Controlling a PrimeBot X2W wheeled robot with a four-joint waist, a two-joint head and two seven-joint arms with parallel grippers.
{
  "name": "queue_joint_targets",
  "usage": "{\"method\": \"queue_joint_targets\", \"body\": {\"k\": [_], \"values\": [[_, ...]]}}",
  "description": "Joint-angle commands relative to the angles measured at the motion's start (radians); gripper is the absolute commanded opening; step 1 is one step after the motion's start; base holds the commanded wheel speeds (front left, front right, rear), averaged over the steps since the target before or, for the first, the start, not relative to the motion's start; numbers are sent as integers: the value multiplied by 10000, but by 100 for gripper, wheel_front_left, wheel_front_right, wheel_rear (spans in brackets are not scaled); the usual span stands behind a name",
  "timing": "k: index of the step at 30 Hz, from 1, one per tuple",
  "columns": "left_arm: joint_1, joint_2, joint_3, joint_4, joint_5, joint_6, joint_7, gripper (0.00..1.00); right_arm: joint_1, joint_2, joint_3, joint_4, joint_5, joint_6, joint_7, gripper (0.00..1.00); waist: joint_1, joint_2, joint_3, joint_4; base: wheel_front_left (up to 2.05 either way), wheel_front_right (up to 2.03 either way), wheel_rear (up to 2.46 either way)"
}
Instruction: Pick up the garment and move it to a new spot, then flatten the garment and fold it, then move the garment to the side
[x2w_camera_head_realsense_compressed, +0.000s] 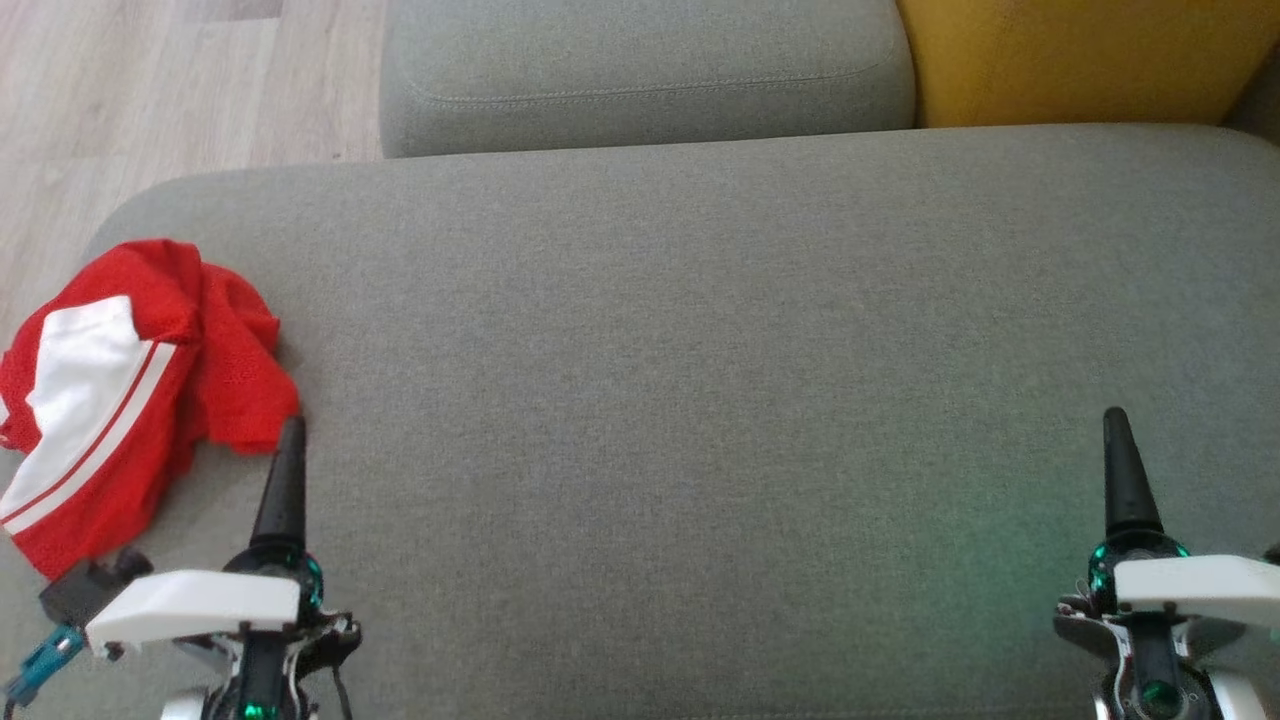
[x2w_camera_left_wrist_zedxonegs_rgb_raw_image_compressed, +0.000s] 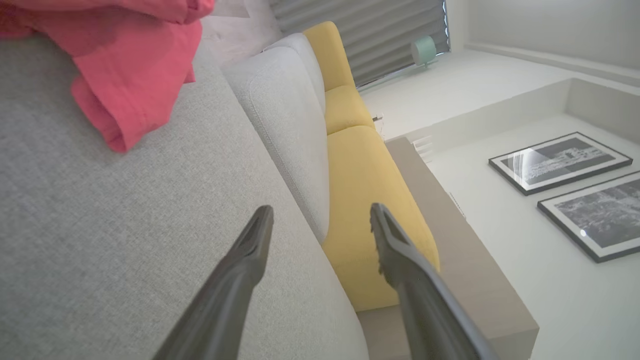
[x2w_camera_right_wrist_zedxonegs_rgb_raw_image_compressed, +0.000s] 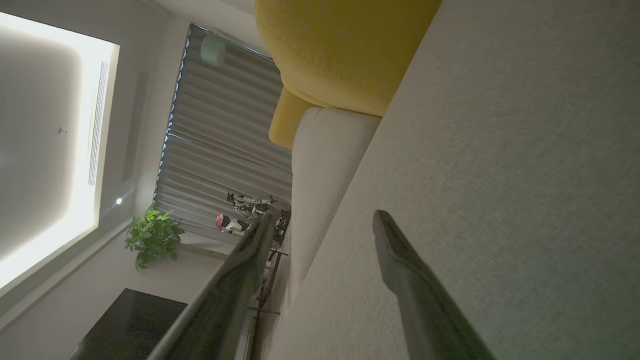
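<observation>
The garment is a red piece with a white panel and stripes, lying crumpled at the left end of the grey sofa seat. In the left wrist view a red fold of the garment shows at the upper left. My left gripper hovers just right of the garment's lower edge, apart from it, open with nothing between its fingers. My right gripper stands open over bare seat at the lower right, far from the garment, its fingers spread and empty.
A grey back cushion and a yellow cushion line the far edge of the seat. Wooden floor lies beyond the seat's left end. The seat's rounded left edge runs close to the garment.
</observation>
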Motion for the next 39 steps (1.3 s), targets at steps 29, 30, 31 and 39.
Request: {"method": "queue_joint_targets", "body": {"k": [29,30,31,39], "values": [[-432,473,-810,-1453,5098,128,-938,100,-377,-452,1093,-1047,-4761,-4,-739,100,0,0,-50,-50,0,0,0],[-421,494,-860,-1467,5247,150,-967,100,-381,-453,1107,-1056,-4902,-4,-763,100,0,0,-51,-49,0,0,0],[-410,516,-904,-1476,5390,173,-996,100,-384,-454,1115,-1066,-5049,-4,-785,100,0,0,-52,-46,0,0,0],[-334,750,-1227,-1502,6565,473,-1229,100,-356,-465,1218,-1117,-6164,-5,-885,100,0,0,-87,-33,0,0,0]]}}
